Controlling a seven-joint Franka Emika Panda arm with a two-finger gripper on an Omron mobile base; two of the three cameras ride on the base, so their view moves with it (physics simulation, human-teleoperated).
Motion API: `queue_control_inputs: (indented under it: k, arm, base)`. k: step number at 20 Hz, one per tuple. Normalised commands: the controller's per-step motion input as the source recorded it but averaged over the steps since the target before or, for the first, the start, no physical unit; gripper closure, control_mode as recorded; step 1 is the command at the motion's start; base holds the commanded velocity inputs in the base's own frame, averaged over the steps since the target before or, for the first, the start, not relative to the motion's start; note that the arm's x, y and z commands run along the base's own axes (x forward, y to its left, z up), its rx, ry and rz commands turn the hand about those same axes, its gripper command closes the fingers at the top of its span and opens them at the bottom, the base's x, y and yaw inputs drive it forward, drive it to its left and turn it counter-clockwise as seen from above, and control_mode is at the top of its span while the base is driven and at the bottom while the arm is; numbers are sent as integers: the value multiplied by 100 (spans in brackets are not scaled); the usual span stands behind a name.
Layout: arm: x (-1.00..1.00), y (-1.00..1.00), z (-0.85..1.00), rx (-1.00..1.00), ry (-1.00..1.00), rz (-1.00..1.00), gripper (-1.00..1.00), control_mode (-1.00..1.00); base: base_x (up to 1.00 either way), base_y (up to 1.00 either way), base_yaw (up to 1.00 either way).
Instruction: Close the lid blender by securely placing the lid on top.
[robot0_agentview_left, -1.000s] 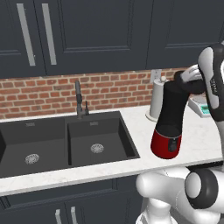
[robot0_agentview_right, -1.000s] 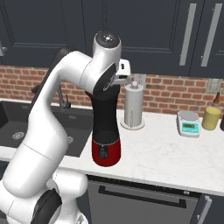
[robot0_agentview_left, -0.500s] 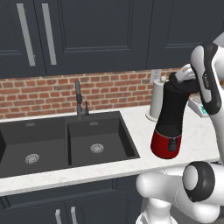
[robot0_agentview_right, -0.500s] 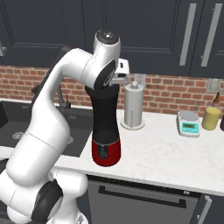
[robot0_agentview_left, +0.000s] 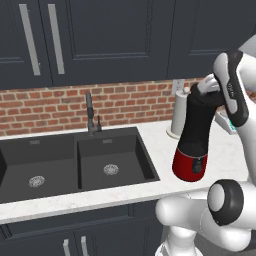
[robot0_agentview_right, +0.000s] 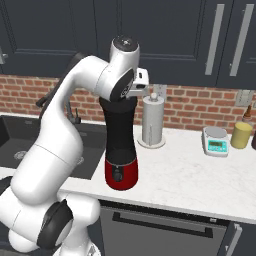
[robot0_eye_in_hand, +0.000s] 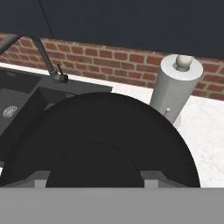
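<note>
The sink (robot0_agentview_left: 75, 160) lies at the left, then the blender (robot0_agentview_left: 196, 137) stands upright near the desk's (robot0_agentview_right: 200, 180) front edge, jar widening upward. Open desk lies to its right; a paper-towel roll (robot0_agentview_right: 153, 121) stands just behind. The claw (robot0_agentview_left: 202, 90) sits closed at the jar's top, on the lid (robot0_eye_in_hand: 103, 142).

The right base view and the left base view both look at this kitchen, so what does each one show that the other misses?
The right base view alone shows a yellow jar on the white counter.

The left base view alone shows both basins of the black double sink with round drains, and the whole dark faucet.

Both show the tall blender with black jar and glossy red base, the white paper-towel roll behind it, the red brick backsplash and the dark cabinets.
</note>
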Motion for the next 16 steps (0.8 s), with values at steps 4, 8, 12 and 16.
queue_control_inputs:
  k: [4,8,12,16]
  arm:
    - [13,0,-16,0,0,0,100,-100]
    - [17,0,-14,0,0,0,100,-100]
    - [21,0,-10,0,0,0,100,-100]
    - [21,0,-8,0,0,0,100,-100]
  base:
    - [0,0,0]
    - [0,0,0]
    - [0,0,0]
    - [0,0,0]
